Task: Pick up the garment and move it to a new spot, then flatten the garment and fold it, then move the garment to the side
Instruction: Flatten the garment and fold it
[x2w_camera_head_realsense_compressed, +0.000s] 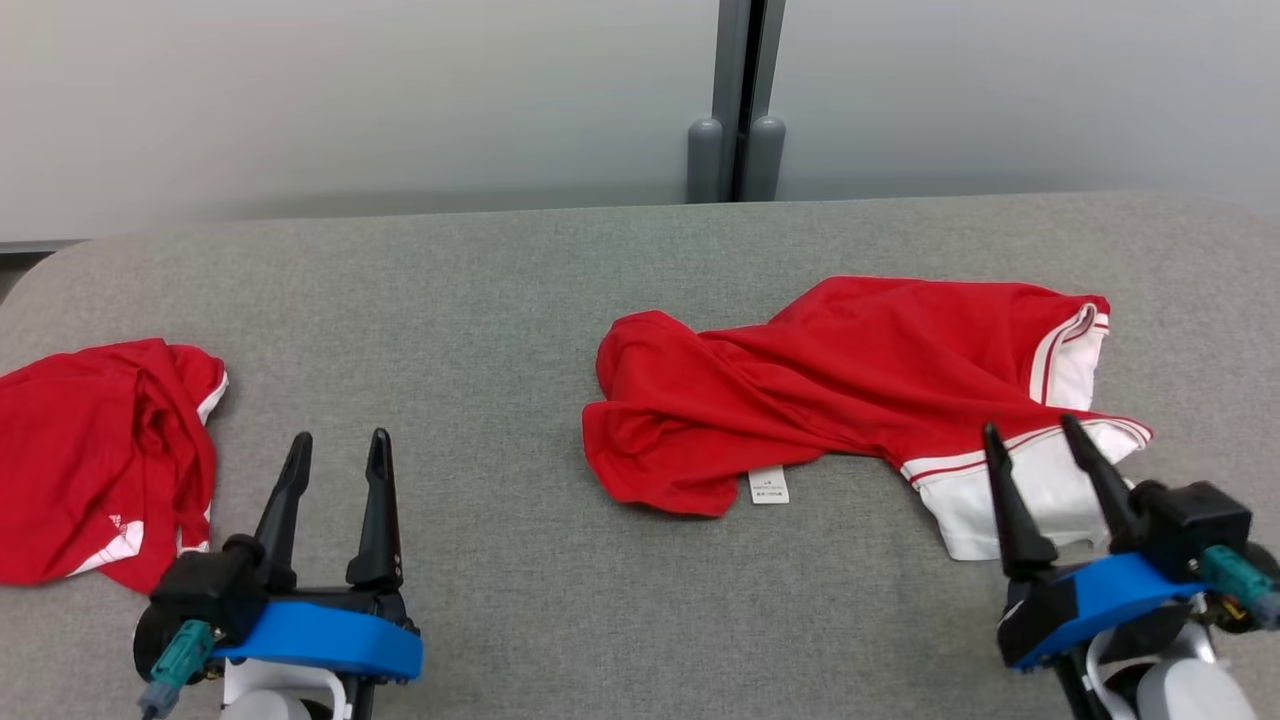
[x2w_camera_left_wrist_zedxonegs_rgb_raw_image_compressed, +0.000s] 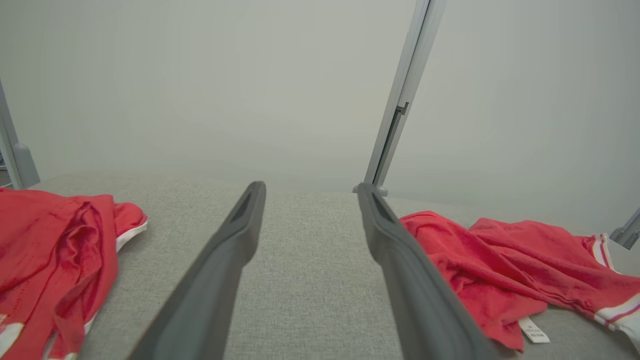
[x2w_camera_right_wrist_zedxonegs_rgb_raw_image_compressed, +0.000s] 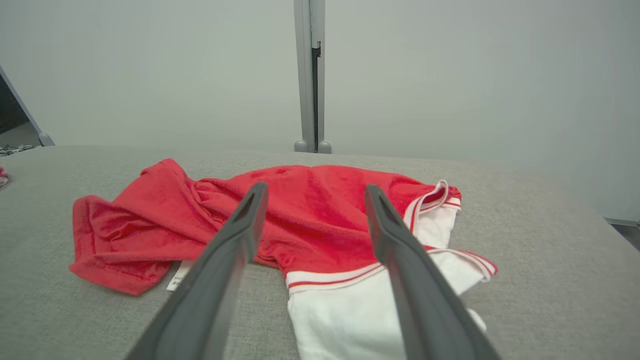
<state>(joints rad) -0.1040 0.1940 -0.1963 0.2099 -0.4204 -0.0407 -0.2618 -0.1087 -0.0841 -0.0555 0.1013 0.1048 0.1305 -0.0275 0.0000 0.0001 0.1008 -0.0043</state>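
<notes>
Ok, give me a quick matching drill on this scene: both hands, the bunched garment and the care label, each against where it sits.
1 left hand
2 right hand
3 bunched garment
4 care label

A at the grey surface's left edge
B open, over bare surface
C open, fingertips over a white panel
D under the middle garment's red hem

Pairs: 1-B, 2-C, 3-A, 4-D

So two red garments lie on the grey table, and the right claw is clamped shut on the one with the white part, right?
Not quite: the right claw is open, gripping nothing, as the right wrist view shows. The garment with the white part and the other red garment do lie on the grey table.
</notes>
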